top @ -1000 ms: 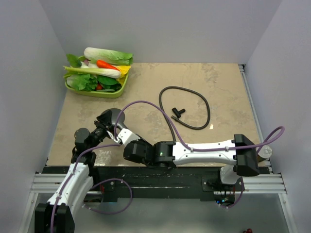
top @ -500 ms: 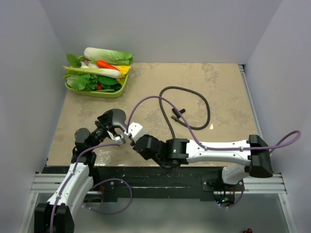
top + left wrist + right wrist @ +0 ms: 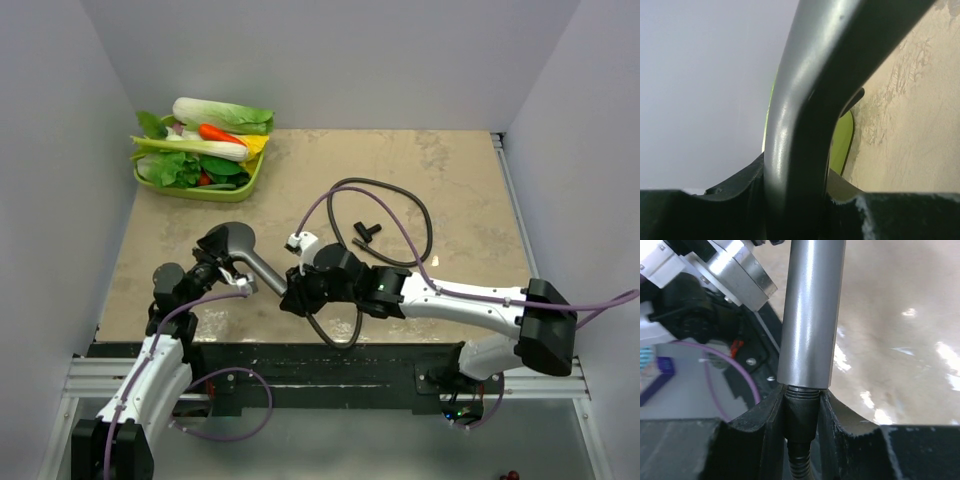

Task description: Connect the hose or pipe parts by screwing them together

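Note:
My left gripper [image 3: 226,268] is shut on the dark grey shower head [image 3: 233,241], low at the left of the table. Its handle [image 3: 268,275] slants toward the right gripper. In the left wrist view the shower head [image 3: 805,100] fills the space between the jaws of the left gripper [image 3: 795,175]. My right gripper [image 3: 293,296] is shut on the hose's black end nut [image 3: 802,412], which butts against the end of the silver-grey handle [image 3: 810,315], with a few threads showing between them. The dark hose [image 3: 408,194] loops across the middle of the table.
A green tray [image 3: 243,188] of vegetables stands at the back left corner, and its rim [image 3: 842,140] shows behind the shower head. A small black T-shaped piece [image 3: 367,232] lies inside the hose loop. Purple cables [image 3: 330,200] arch over the right arm.
The right arm's wrist has turned almost on the spot and now lies in line with the handle. Its jaws have narrowed on the nut. The left arm has stayed put.

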Available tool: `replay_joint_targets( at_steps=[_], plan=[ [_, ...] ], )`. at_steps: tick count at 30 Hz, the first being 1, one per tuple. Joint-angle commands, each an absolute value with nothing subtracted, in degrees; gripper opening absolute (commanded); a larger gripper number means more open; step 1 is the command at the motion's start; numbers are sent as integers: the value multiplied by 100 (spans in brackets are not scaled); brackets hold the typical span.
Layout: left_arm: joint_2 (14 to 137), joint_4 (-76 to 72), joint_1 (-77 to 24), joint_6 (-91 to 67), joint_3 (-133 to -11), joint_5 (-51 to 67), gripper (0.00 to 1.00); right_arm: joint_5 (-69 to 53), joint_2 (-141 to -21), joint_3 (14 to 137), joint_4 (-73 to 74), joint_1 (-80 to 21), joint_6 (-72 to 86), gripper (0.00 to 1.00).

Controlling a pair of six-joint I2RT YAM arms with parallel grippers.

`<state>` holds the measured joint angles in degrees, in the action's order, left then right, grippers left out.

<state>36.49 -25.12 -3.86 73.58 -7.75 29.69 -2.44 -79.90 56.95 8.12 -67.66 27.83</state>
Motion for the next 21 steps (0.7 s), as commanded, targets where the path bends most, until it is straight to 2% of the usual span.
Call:
replay_joint_targets(
  at_steps=[1, 5, 11, 14, 15, 16, 17, 21],
  plan=[
    [3577, -3032, -404, 7286, -1090, 3278, 0, -1923, -7805, 4951, -1219, -6487, 3734, 0],
    [3577, -3050, -404, 7269, -1099, 3278, 0, -2950, -8032, 4273, -2985, -6197, 4953, 0],
    [3551, -3059, -404, 7260, -1099, 3278, 0, -3743, -8928, 3639, -5955, -5951, 6631, 0],
    [3533, -3059, -404, 7277, -1107, 3278, 0, -4086, -9768, 3463, -7991, -5871, 7842, 0],
    [3551, -3067, -404, 7277, -1107, 3278, 0, -4226, -10034, 3445, -9312, -5854, 8231, 0],
    [3551, -3067, -404, 7269, -1116, 3278, 0, -4236, -10385, 3489, -10012, -5836, 8636, 0],
    [3551, -3067, -404, 7269, -1116, 3278, 0, -4236, -10806, 3550, -10368, -5819, 9127, 0],
    [3542, -3059, -404, 7277, -1125, 3270, 0, -4359, -10890, 3674, -10362, -5827, 8947, 0]
  ],
)
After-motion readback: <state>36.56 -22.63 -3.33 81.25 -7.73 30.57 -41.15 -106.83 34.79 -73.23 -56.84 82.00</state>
